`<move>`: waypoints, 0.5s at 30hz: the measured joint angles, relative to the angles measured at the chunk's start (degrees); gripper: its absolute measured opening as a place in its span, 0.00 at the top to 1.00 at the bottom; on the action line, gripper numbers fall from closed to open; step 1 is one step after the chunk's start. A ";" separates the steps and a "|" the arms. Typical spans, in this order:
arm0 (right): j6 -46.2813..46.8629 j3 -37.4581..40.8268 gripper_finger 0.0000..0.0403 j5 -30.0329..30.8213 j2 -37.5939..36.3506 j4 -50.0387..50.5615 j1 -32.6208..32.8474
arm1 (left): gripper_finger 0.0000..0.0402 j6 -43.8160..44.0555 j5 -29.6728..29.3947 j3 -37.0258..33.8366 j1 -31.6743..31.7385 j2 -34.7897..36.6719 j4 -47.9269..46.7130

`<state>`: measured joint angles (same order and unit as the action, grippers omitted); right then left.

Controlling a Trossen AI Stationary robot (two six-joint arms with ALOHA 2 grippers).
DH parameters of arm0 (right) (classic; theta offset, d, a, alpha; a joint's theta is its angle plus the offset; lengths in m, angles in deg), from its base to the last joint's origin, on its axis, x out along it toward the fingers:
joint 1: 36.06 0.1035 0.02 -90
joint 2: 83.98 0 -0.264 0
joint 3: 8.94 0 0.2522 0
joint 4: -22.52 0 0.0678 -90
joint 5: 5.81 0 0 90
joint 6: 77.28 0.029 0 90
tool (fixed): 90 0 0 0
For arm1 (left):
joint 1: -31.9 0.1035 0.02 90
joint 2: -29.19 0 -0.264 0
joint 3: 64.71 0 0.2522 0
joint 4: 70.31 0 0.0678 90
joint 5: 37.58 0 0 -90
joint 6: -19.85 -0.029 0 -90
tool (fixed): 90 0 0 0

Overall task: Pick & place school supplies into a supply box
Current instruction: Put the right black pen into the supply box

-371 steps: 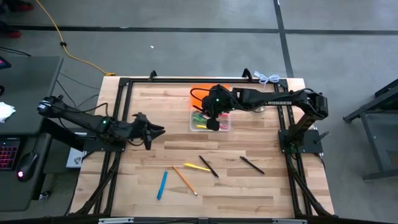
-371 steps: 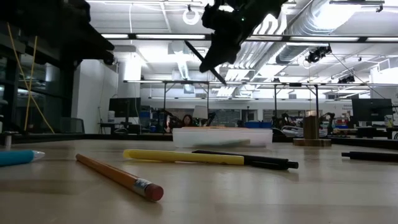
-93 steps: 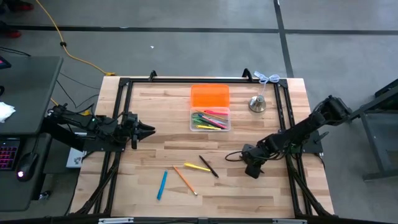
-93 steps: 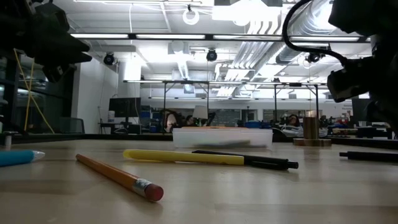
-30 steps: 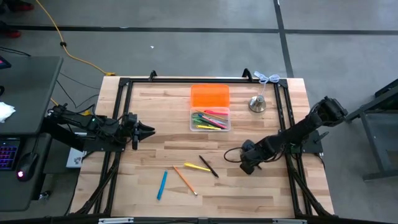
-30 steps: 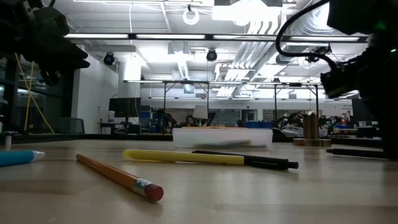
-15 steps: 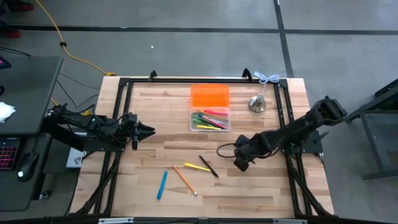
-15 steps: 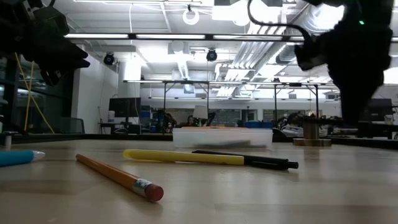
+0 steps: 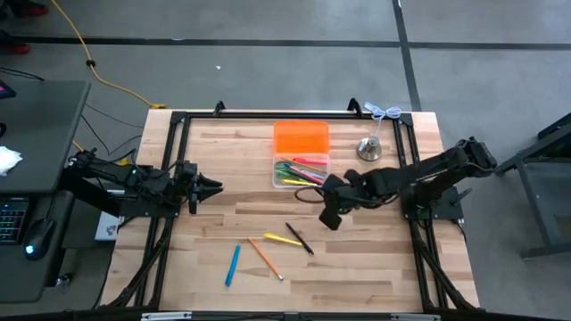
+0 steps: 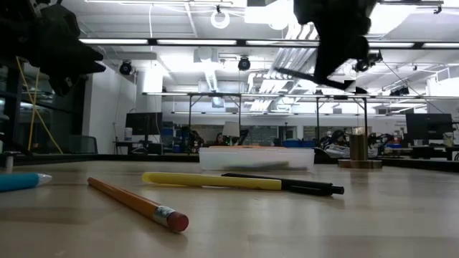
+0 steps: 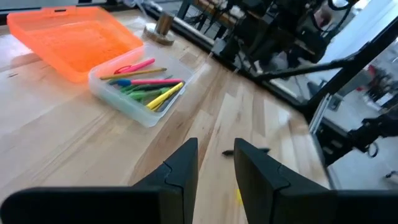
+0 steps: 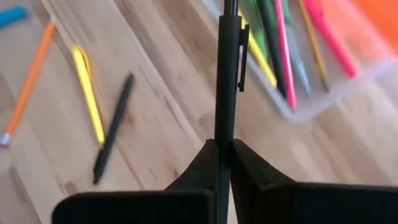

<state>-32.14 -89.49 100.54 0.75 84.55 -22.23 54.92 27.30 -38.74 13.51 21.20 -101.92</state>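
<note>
The clear supply box (image 9: 302,171) holds several coloured pens and sits against its orange lid (image 9: 302,138) at the far middle of the table. My right gripper (image 9: 328,214) hovers just near and right of the box, shut on a black pen (image 12: 227,74). In the low view that pen (image 10: 315,77) hangs high over the table. A black pen (image 9: 299,238), a yellow pen (image 9: 282,239), an orange pencil (image 9: 265,258) and a blue pen (image 9: 232,265) lie flat on the near half. My left gripper (image 9: 212,187) waits open at the left side. My right gripper pinches the black pen between its two fingers at the shaft (image 12: 224,138) below the clip (image 12: 244,62). The fingers slant down from above. The pen sticks out ahead of them, lifted clear of the table, nearly level with a slight tilt (image 10: 355,89).
A silver bell-shaped object (image 9: 368,149) stands right of the lid. A black metal frame (image 9: 178,116) borders the table. Bare wood lies between the box and the loose pens, and along the near edge.
My right gripper has risen from the table's right side and gone left and toward the far edge, toward the supply box, rolling as it went. The black pen has come up with it, lifted clear of the table.
</note>
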 joint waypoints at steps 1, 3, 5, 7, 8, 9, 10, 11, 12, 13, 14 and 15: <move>-1.03 -0.89 0.99 0.23 0.00 0.01 -0.50 | 0.67 0.00 -0.02 0.00 0.00 0.00 0.97; -3.17 -2.69 0.99 0.30 0.00 -0.02 -1.50 | 0.67 0.00 -0.04 0.02 0.00 0.00 2.89; -5.32 -4.33 0.99 0.88 -0.02 -0.08 -2.33 | 0.67 -0.02 -0.02 0.02 0.00 0.00 4.90; -7.47 -6.00 0.99 1.93 -0.02 -0.25 -2.98 | 0.67 -0.03 -0.02 0.02 0.00 0.00 6.69; -8.28 -6.94 0.99 2.43 -0.04 -0.62 -3.29 | 0.67 -0.07 -0.02 0.02 0.00 0.00 7.66; -9.24 -7.77 0.99 2.75 -0.04 -1.07 -3.64 | 0.67 -0.08 -0.02 0.05 0.00 0.00 8.46; -10.16 -8.55 0.99 2.88 -0.08 -1.72 -4.00 | 0.67 -0.09 -0.02 0.07 0.00 0.00 9.10; -11.23 -9.25 0.99 2.99 -0.09 -2.63 -4.31 | 0.67 -0.09 -0.01 0.07 0.00 0.00 9.74; -12.46 -9.84 0.99 3.03 -0.09 -3.77 -4.69 | 0.67 -0.19 -0.02 0.07 0.00 0.00 10.36; -13.65 -10.39 0.99 2.96 -0.09 -5.07 -5.04 | 0.67 -0.24 0.01 0.07 0.00 0.00 11.15; -14.83 -10.89 0.99 2.82 -0.09 -6.53 -5.38 | 0.67 -0.28 0.02 0.07 0.00 -0.02 12.02; -15.86 -11.34 0.99 2.65 -0.09 -7.81 -5.73 | 0.67 -0.28 0.01 0.07 0.00 -0.02 12.79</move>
<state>-48.00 -100.83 103.19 0.67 76.73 -27.96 54.64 27.30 -38.67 13.51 21.18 -89.13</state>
